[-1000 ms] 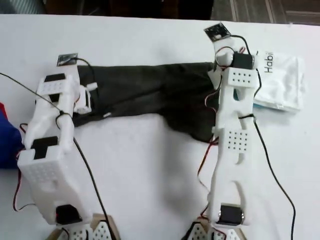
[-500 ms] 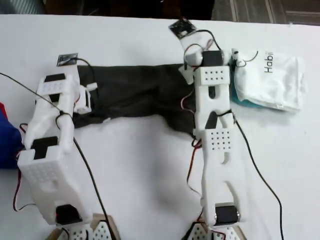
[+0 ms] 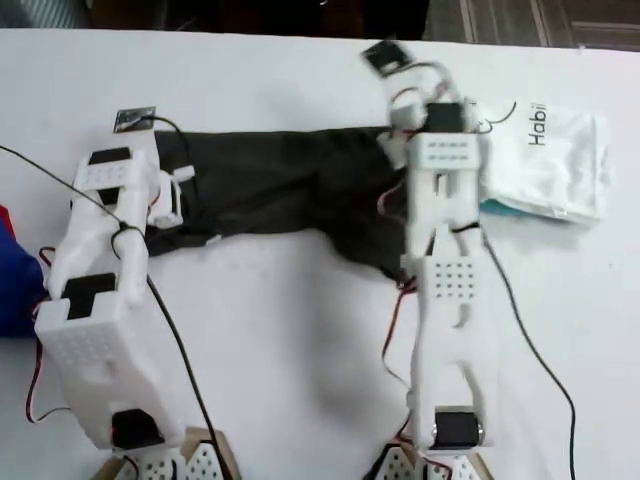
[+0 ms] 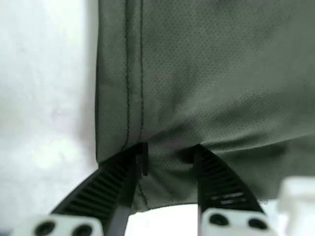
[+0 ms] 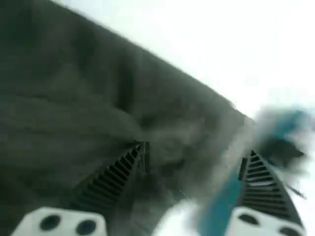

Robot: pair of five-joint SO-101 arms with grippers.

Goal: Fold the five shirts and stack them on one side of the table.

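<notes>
One dark shirt [image 3: 280, 190] is laid lengthwise across the far half of the white tabletop [image 3: 300, 340], partly folded into a long band, with a loose flap hanging toward the arms at its right end. The left end effector [image 4: 167, 157] is set at the shirt's left end, pinching a puckered fold of fabric just beside the stitched hem. The left arm is unchanged over the last second. The right arm was swung leftward along the band half a second ago and has since been carried back to the right. The right end effector [image 5: 194, 157] is now held spread wide over the shirt's right end, with cloth beneath it but nothing caught between its fingers. It is judged that a grip on the right end has not yet been taken, so the next fold of this garment cannot begin until one is. One white folded shirt [image 3: 555, 160] is stacked on a teal garment [image 3: 500, 207] at the right side of the tabletop, just beside the dark shirt. One blue garment [image 3: 15, 280] is recorded at the left edge. Dark lettering is carried on the white folded shirt, cut off by its fold; it is not transcribed here.
</notes>
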